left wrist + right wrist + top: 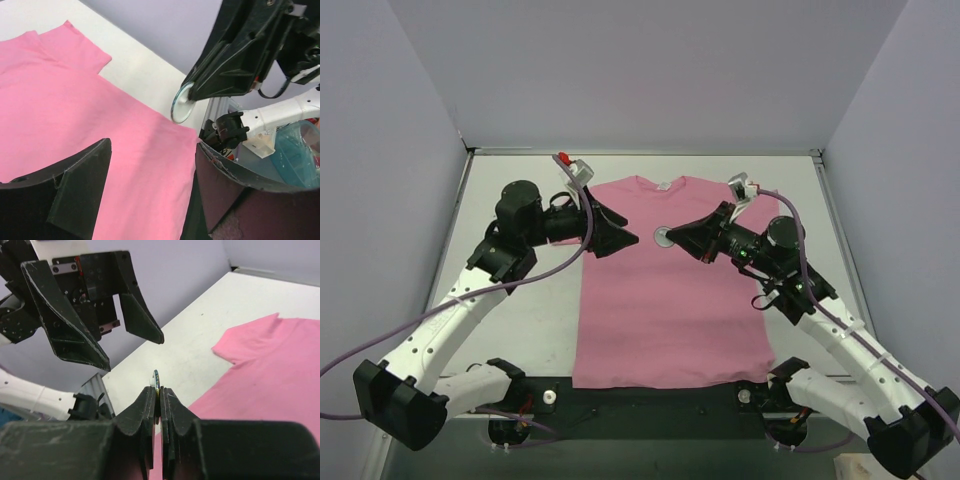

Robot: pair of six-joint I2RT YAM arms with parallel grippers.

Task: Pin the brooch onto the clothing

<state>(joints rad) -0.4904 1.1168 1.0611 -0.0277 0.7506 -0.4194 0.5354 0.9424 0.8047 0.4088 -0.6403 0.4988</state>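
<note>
The pink T-shirt (pixel 660 310) lies flat on the white table, collar toward the far wall. It also shows in the left wrist view (pixel 75 100) and the right wrist view (pixel 270 365). My right gripper (pixel 674 238) is shut on the brooch (pixel 663 238), a small round disc held with a flat face turned up above the shirt's chest. The brooch shows edge-on between the shut fingers (pixel 156 380) and as a pale disc in the left wrist view (pixel 181 103). My left gripper (pixel 626 236) is open and empty, its tips facing the brooch a short way to its right, above the shirt (pixel 152 145).
The shirt's white neck label (pixel 662 185) is at the collar. White walls close in the table on the left, back and right. A dark strip (pixel 650 400) runs along the near edge between the arm bases. A translucent blue tub (pixel 300 150) sits beyond the table.
</note>
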